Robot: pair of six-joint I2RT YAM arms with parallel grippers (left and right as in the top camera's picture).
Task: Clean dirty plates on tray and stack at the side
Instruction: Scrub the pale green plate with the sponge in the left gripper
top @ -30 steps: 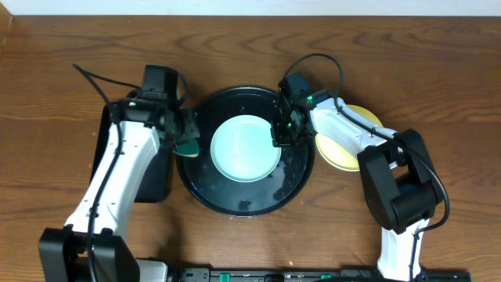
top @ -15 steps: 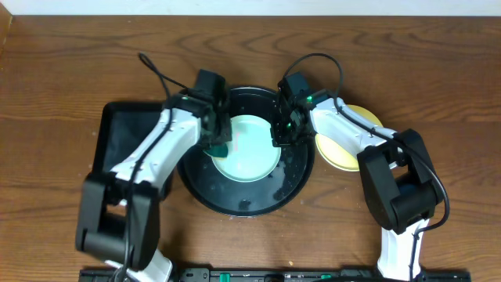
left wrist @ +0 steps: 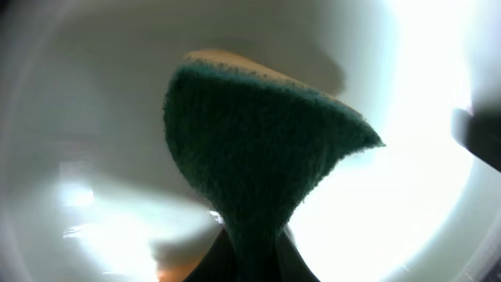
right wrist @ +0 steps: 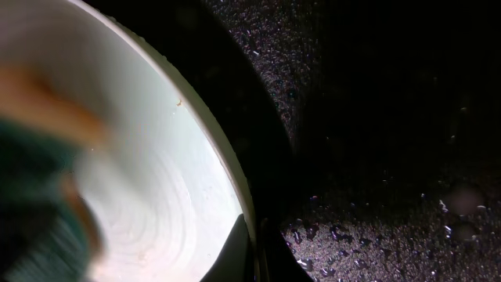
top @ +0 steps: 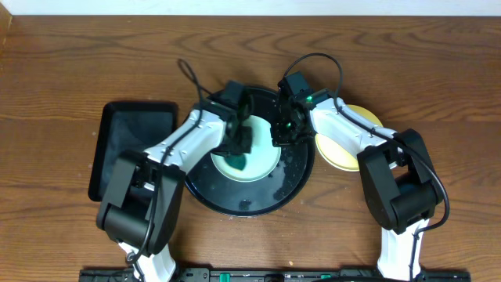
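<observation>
Sponge (left wrist: 258,149) is clamped by the left gripper (top: 239,142); the plate (top: 266,157), rim-pinched by the right gripper (right wrist: 252,247), may be scrubbed loose.

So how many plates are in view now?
2. A mint plate lies on the tray, under the sponge; a yellow plate lies right of the tray, partly under the right arm. Others may be hidden.

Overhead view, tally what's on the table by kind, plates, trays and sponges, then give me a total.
Plates: 2 in view, a mint plate and a yellow plate
Trays: 2, the round tray and the rectangular tray
Sponge: 1
Total: 5
</observation>
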